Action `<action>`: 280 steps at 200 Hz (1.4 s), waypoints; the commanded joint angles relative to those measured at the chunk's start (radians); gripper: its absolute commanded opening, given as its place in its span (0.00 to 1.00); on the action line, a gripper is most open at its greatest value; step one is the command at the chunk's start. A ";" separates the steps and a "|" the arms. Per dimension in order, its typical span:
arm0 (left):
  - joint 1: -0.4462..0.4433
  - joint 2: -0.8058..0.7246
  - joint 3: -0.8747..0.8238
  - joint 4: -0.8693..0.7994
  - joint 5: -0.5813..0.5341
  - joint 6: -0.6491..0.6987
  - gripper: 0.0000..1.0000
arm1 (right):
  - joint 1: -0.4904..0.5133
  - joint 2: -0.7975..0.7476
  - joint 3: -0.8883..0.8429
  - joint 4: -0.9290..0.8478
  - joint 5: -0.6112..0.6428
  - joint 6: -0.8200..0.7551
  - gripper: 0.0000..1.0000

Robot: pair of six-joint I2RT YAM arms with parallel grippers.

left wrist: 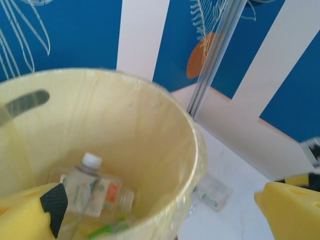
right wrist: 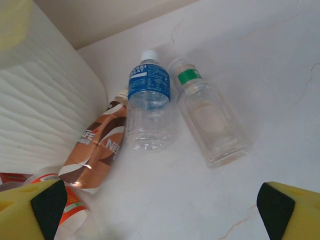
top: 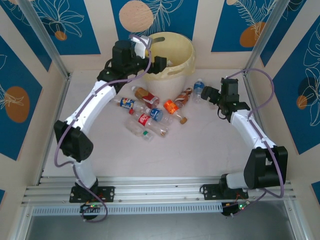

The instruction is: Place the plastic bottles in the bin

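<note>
Holding bottles (left wrist: 82, 187) — two, perhaps more — bin (left wrist: 125, 125), left pincer (left wrist: 160, 212) and right pincer (right wrist: 160, 210) spread wide, empty.

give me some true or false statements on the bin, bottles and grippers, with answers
1. The bin already holds a white-capped bottle. True.
2. The left gripper is shut on a bottle. False: it is open and empty, at the bin.
3. The blue-labelled bottle lies beside a green-labelled bottle. True.
4. The blue-labelled bottle has a red cap. False: its cap is white.
5. The right gripper holds the brown bottle. False: it is open, and that bottle lies on the table.
</note>
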 commanded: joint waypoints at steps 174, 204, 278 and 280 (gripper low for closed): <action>0.011 -0.527 -1.003 0.458 -0.501 -0.399 1.00 | -0.099 0.500 0.451 -0.314 -0.080 -0.364 1.00; 0.020 -0.534 -1.008 0.421 -0.521 -0.403 1.00 | -0.103 0.603 0.588 -0.462 -0.074 -0.470 0.97; 0.033 -0.554 -1.033 0.397 -0.550 -0.396 1.00 | -0.111 0.795 0.780 -0.586 -0.031 -0.586 0.87; 0.034 -0.554 -1.033 0.397 -0.550 -0.397 1.00 | -0.111 0.799 0.783 -0.589 -0.037 -0.587 0.87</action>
